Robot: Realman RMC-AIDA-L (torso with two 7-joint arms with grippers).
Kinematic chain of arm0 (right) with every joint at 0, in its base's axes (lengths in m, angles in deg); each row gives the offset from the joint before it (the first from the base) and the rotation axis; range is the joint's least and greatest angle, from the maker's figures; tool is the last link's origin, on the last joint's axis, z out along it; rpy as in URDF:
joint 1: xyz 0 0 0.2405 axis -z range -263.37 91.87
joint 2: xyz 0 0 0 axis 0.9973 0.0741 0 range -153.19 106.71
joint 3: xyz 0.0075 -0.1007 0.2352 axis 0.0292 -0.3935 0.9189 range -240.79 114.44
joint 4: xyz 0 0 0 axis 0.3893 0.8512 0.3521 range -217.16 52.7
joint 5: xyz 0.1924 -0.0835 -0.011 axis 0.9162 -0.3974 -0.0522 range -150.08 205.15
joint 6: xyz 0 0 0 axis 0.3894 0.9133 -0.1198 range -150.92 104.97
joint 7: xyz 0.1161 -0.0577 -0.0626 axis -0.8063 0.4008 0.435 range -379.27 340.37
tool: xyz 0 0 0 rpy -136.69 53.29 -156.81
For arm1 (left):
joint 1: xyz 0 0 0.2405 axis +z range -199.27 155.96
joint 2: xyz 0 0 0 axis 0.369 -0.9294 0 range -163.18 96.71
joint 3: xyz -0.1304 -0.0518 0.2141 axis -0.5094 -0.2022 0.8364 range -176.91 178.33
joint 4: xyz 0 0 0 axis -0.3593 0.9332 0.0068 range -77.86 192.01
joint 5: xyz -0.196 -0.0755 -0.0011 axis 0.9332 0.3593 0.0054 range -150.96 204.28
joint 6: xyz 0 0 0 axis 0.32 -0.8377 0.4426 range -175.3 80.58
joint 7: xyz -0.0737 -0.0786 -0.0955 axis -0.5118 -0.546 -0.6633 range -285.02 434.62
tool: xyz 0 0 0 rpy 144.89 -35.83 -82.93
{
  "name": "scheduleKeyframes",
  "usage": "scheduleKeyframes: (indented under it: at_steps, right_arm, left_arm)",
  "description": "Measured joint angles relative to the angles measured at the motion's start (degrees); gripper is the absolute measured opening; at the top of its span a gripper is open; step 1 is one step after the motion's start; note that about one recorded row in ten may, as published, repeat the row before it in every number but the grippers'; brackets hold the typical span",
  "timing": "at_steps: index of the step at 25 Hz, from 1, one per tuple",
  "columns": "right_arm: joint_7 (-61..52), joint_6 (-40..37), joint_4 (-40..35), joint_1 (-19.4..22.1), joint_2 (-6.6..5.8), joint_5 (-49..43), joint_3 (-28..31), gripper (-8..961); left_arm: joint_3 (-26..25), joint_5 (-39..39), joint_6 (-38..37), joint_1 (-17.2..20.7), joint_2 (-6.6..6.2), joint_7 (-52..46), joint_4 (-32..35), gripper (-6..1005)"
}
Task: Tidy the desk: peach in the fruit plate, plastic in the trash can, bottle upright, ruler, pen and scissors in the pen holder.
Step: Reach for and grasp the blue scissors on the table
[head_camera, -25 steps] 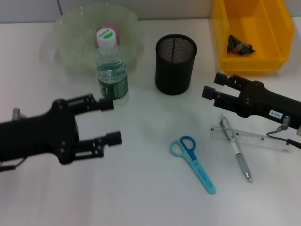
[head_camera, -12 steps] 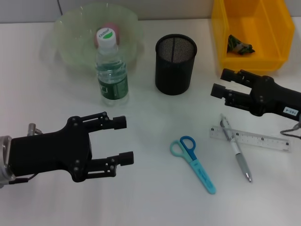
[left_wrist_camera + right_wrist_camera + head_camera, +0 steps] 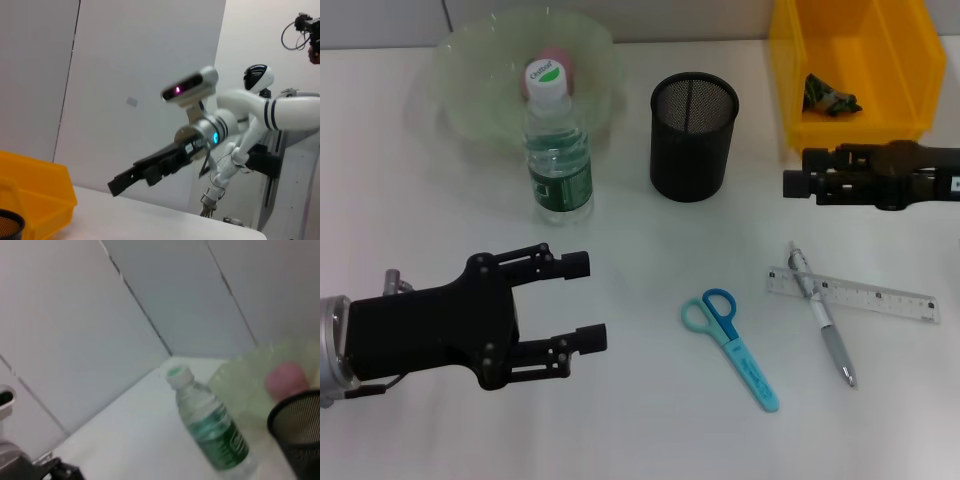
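The bottle (image 3: 558, 150) stands upright in front of the green fruit plate (image 3: 470, 100), which holds the peach (image 3: 556, 62). A plastic wrapper (image 3: 830, 97) lies in the yellow trash can (image 3: 855, 130). Blue scissors (image 3: 730, 345) lie in front of the black mesh pen holder (image 3: 693, 135). To their right the pen (image 3: 820, 315) lies across the ruler (image 3: 880, 295). My left gripper (image 3: 586, 300) hovers open and empty, left of the scissors. My right gripper (image 3: 802, 172) is open and empty beside the trash can's front edge.
The right wrist view shows the bottle (image 3: 207, 427), the plate (image 3: 250, 380) with the peach (image 3: 284, 380) and the pen holder's rim (image 3: 300, 435). The left wrist view shows my right arm (image 3: 150, 170) above the table and the yellow bin (image 3: 35, 190).
My left gripper has moved away from the bottle, toward the front and right. My right gripper has drawn back a little to the right, still in front of the trash can.
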Motion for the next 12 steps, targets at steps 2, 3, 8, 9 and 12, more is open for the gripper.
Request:
scheduleKeyframes:
  at_steps: [2, 3, 8, 9, 12]
  right_arm:
    - [-6.13, -2.35, -3.97, -1.89, 0.0, -4.81, -0.02, 764]
    - [-8.91, -3.6, -6.09, -2.95, 0.0, -7.81, -0.07, 764]
    - [-22.09, -9.61, -12.24, -10.1, -0.56, -20.33, -3.47, 763]
    - [-24.72, -10.74, -12.57, -11.84, -0.92, -22.9, -4.45, 763]
    - [-29.63, -12.58, -12.08, -16.08, -1.82, -27.9, -5.67, 763]
  left_arm:
    - [0.0, 0.0, 0.41, 0.16, 0.0, 0.05, -0.33, 756]
    - [0.0, 0.0, 0.96, 0.46, 0.0, 0.05, -0.38, 756]
    - [0.0, -0.01, 1.77, 0.95, -0.01, 0.11, -0.49, 756]
    - [0.0, -0.01, 1.86, 0.98, -0.01, 0.12, -0.53, 756]
    - [0.0, -0.01, 2.13, 1.02, -0.02, 0.16, -0.75, 756]
